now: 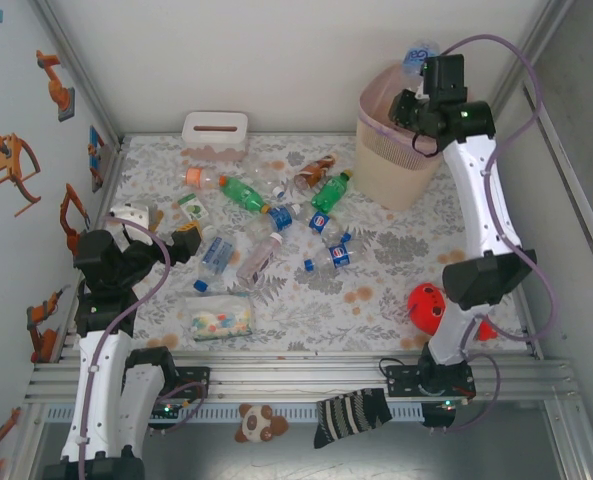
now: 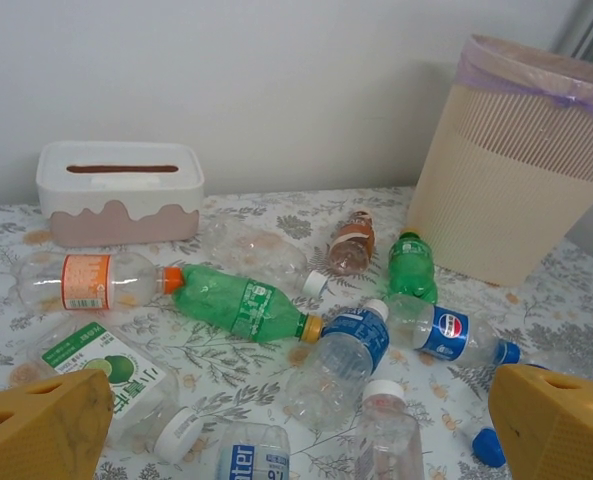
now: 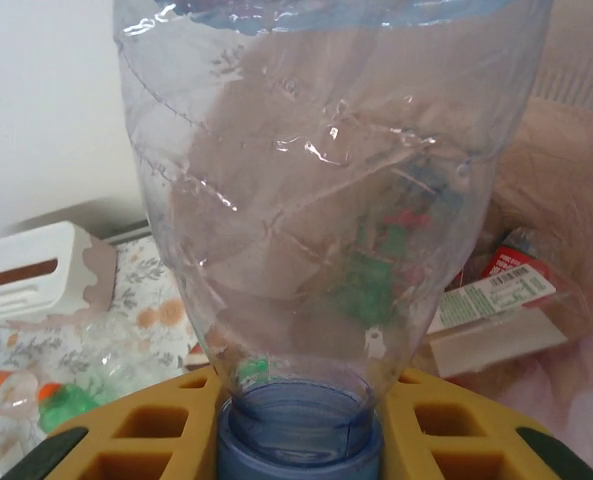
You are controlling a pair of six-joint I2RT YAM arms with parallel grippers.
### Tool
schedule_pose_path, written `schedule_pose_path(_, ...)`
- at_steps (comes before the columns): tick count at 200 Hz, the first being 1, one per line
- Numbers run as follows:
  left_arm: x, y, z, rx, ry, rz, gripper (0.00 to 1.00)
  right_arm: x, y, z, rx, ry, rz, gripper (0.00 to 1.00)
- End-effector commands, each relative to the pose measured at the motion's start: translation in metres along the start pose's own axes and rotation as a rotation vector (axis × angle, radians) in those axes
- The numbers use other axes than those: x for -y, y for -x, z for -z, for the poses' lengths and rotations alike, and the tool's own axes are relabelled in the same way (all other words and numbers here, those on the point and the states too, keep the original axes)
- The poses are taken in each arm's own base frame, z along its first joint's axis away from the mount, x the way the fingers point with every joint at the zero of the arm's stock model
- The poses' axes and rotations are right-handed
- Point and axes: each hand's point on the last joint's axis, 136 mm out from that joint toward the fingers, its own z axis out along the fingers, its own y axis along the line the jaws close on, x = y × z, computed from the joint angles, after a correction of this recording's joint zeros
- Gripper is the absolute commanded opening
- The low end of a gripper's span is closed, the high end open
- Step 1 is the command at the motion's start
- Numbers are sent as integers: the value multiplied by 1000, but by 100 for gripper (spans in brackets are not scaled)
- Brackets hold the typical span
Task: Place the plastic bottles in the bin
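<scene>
**Bottle table: one item in hand, stock loose on the cloth**

Right gripper point(image 3: 301, 440): the yellow fingers point(image 3: 141, 430) are clamped on the blue cap and neck of a clear bottle point(image 3: 326, 200). The bottle's body stands out from the fingertips, away from the wrist. In the top view this gripper point(image 1: 431, 88) and its bottle point(image 1: 419, 52) hang over the mouth of the bin point(image 1: 388, 172).

Bin: beige with a pink liner point(image 3: 566, 190). It lies directly beyond the held bottle, and labelled bottles lie inside it, past the right fingertips.

Left gripper point(image 2: 296, 440): the fingers point(image 2: 41, 425) are spread wide, with nothing between them. In the top view the gripper point(image 1: 161, 228) sits at the left side of the table.

Loose bottles, all lying on the floral cloth ahead of the left fingertips:
- green bottle point(image 2: 241, 305), straight ahead
- orange-labelled bottle point(image 2: 96, 282), its orange cap just beside the green bottle's base
- Pepsi bottle point(image 2: 441, 332), just above the right-hand finger
- blue-labelled bottle point(image 2: 348, 350), touching the Pepsi bottle
- brown bottle point(image 2: 353, 245) and small green bottle point(image 2: 411, 265), farther out, near the bin point(image 2: 506, 190)
- lime-labelled bottle point(image 2: 106, 370), just above the left-hand finger

Other stock: a white tissue box point(image 2: 119, 190), far beyond the left fingertips at the wall.
</scene>
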Motion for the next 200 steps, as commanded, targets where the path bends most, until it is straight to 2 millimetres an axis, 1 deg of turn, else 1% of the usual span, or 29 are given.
schedule_pose_path(1,2,10,5,20,7,-38,96,4,7,-10,-29,47,-40,26)
schedule_pose_path(14,2,9,4,17,6,-36,96,13,9,-23,-44,47,-67,26)
schedule_pose_path(39,2,10,4,16,7,-39,96,28,5,-47,-87,49,-103,26)
schedule_pose_path(71,2,10,4,13,7,-42,96,44,-13,-78,-164,47,-116,26)
schedule_pose_path(104,1,9,5,9,12,-44,96,56,-32,-95,-230,26,-116,27)
schedule_pose_path(121,1,9,5,9,15,-45,96,60,-41,-99,-254,13,-116,28)
schedule_pose_path(144,0,9,5,9,17,-45,96,68,-48,-101,-268,-17,-112,36)
schedule_pose_path(176,1,9,4,10,15,-46,96,70,-44,-95,-248,-38,-102,53)
schedule_pose_path(200,0,10,4,11,16,-48,96,69,-35,-85,-217,-46,-95,60)
